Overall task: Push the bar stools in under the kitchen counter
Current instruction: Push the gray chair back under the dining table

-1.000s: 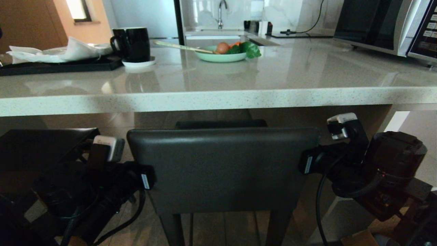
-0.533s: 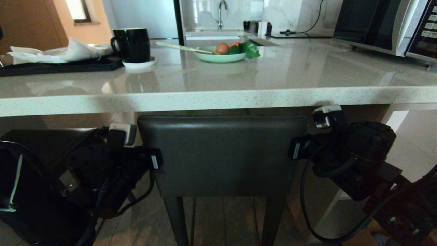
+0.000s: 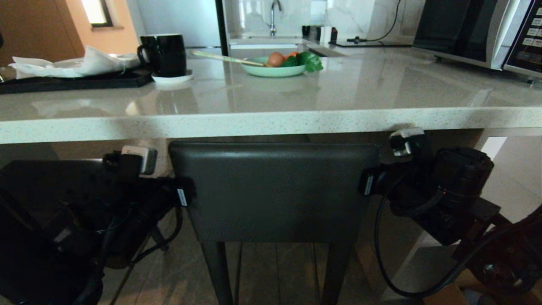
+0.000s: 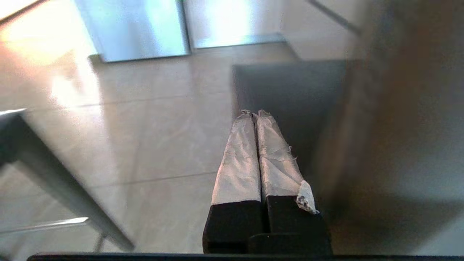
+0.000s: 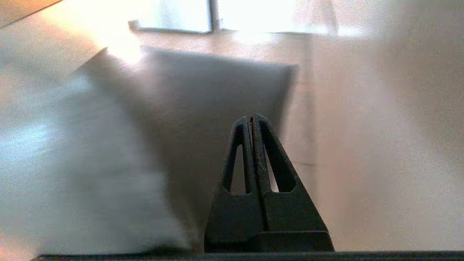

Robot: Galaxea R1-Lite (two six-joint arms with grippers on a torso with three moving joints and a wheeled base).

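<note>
Head view, stool backrest [image 3: 275, 190] just under counter edge [image 3: 271, 123].

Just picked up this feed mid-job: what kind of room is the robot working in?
Most likely a home kitchen: a stone kitchen counter with a bar stool at it, a microwave, and a sink tap behind.

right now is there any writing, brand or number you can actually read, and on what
None can be read.
microwave keypad: pale buttons carry markings, too small to read.
white tags on the arms beside the bar stool backrest, one at, one at: print too small to read.
black mug: no lettering visible.
</note>
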